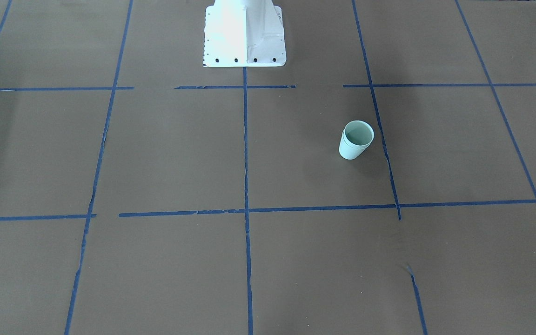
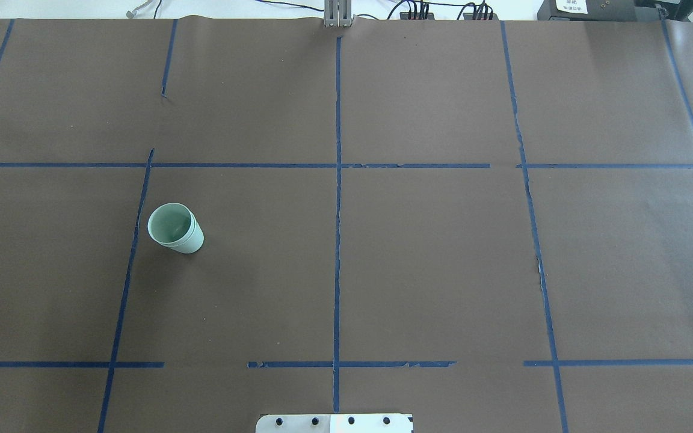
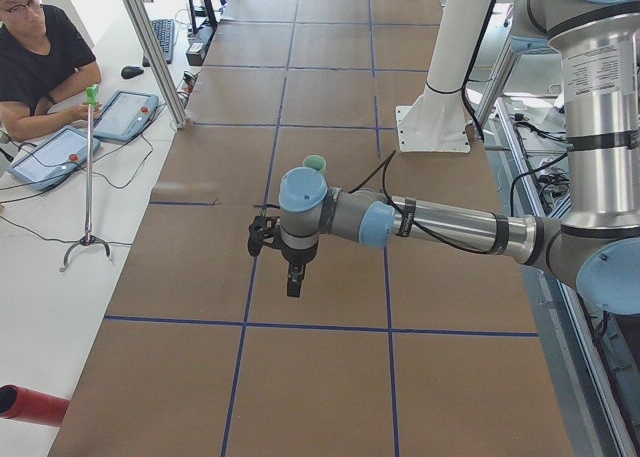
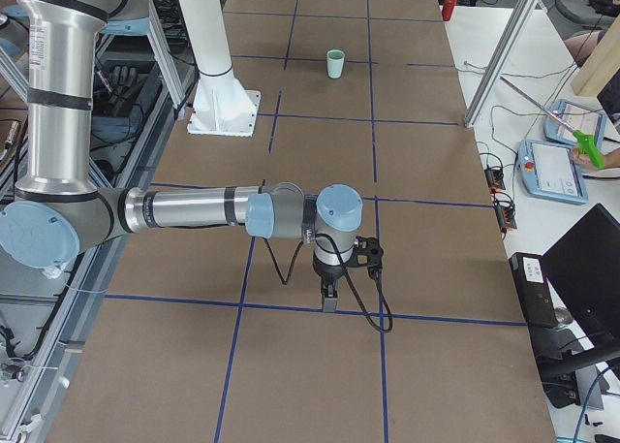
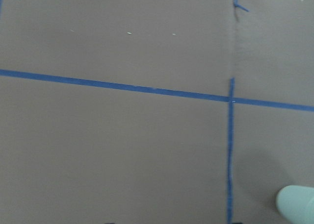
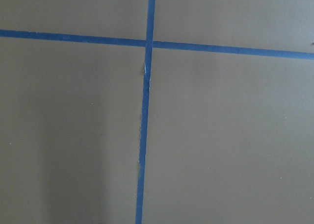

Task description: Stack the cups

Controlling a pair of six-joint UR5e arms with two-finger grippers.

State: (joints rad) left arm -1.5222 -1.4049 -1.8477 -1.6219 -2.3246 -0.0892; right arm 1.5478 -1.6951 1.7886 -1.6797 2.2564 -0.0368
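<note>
One pale mint-green cup (image 1: 356, 139) stands upright on the brown table, left of the centre line in the overhead view (image 2: 175, 228). A faint line under its rim hints at a second cup nested inside, but I cannot tell. No other cup shows. It also appears far off in the side views (image 3: 315, 163) (image 4: 335, 63) and at the bottom right of the left wrist view (image 5: 296, 204). My left gripper (image 3: 293, 285) hangs over the table, nearer the table's left end than the cup. My right gripper (image 4: 329, 302) hangs over the far right part. The left one is open; I cannot tell whether the right one is open or shut.
The white robot base (image 1: 244, 35) stands at the table's near-robot edge. Blue tape lines (image 2: 337, 240) divide the brown paper into squares. An operator (image 3: 40, 57) sits with tablets across the table from the robot base, next to a metal post (image 3: 150, 47).
</note>
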